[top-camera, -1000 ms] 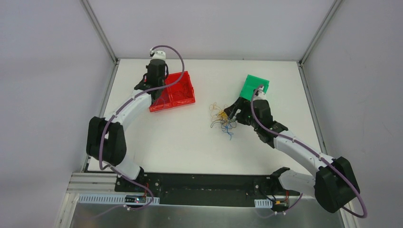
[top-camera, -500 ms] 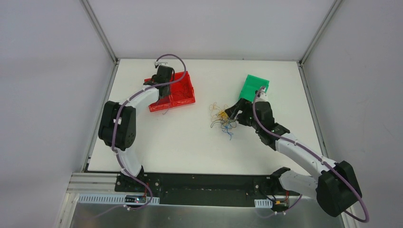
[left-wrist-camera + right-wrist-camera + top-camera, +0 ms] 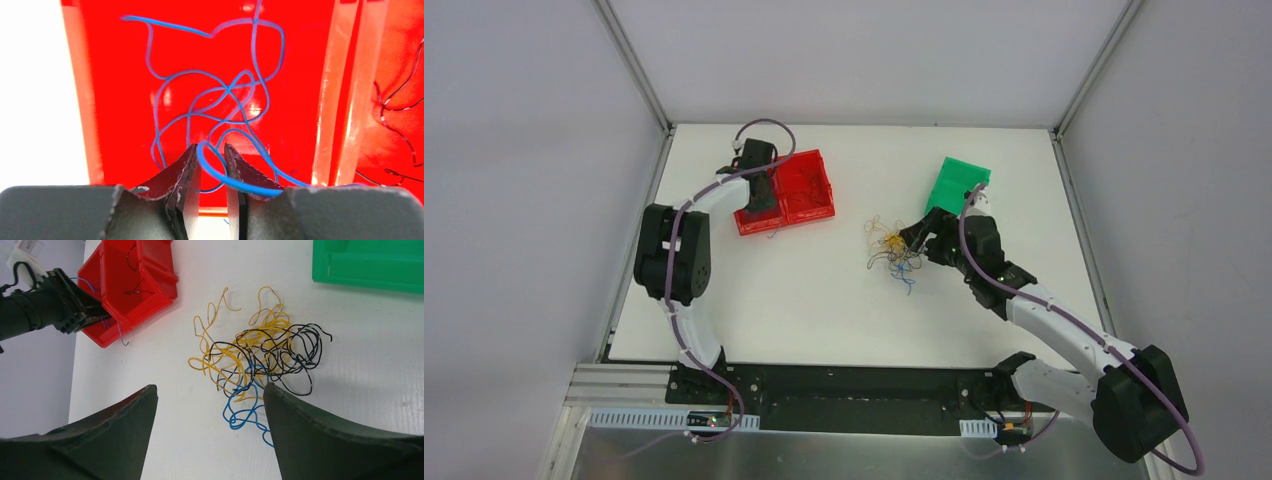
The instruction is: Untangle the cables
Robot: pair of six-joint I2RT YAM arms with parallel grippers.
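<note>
The cables lie as a tangle of yellow, black and blue wires on the white table, with a blue loop at its near side. My right gripper hovers open well above the tangle's right side, holding nothing. A separate blue wire lies coiled in the left compartment of the red bin. My left gripper is low over it, jaws a little apart. One loop of the wire passes through the gap and drapes over the right finger, unpinched. A black wire lies in the adjoining compartment.
A green bin stands at the back right, just behind the right wrist. The red bin's divider wall runs right of the left gripper. Metal frame posts rise at the table's back corners.
The left arm has folded back and its gripper has come down over the red bin's left compartment, jaws parting from shut. The right gripper barely shifted over the tangle.
</note>
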